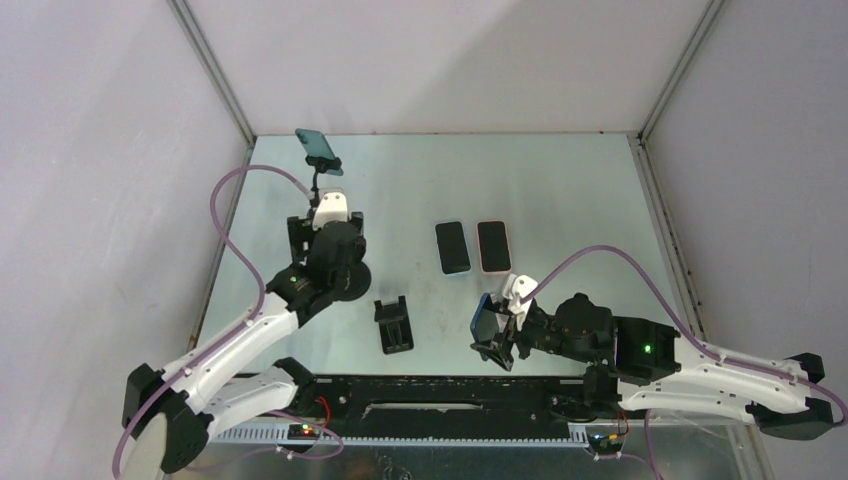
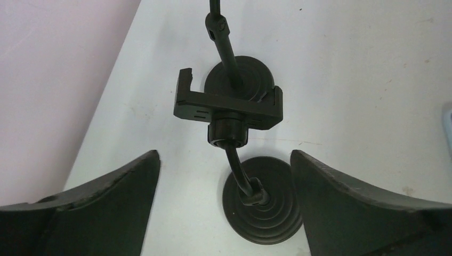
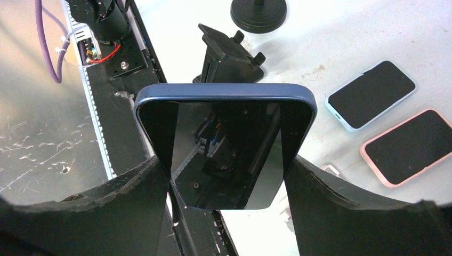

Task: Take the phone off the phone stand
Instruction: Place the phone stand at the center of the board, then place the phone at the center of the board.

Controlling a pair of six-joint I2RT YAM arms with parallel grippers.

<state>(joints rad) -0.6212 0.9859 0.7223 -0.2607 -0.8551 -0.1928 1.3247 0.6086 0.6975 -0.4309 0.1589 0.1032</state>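
Pale grey-green table [image 1: 560,190] inside white walls is where I work. At far left, near the back edge, a teal phone [image 1: 319,150] sits on top of a thin black stalk, still in its holder. Just in front of it is my left gripper [image 2: 224,160], with its fingers [image 2: 117,202] spread wide and holding nothing. Below it my wrist view shows two round black bases, the near base [image 2: 264,210] and the far base [image 2: 256,74]. A bent neck rises from the near one and carries an empty clamp [image 2: 229,104].

Toward the middle, a small black desk stand [image 1: 393,325] stands empty by the near edge. Right of it and further back, two phones lie flat side by side, a light blue-cased phone [image 1: 452,247] and a pink-cased phone [image 1: 494,246].

On the right, my right gripper [image 3: 226,165] is clamped on the long edges of a dark blue phone [image 3: 226,106], held clear of the table, well apart from the desk stand.
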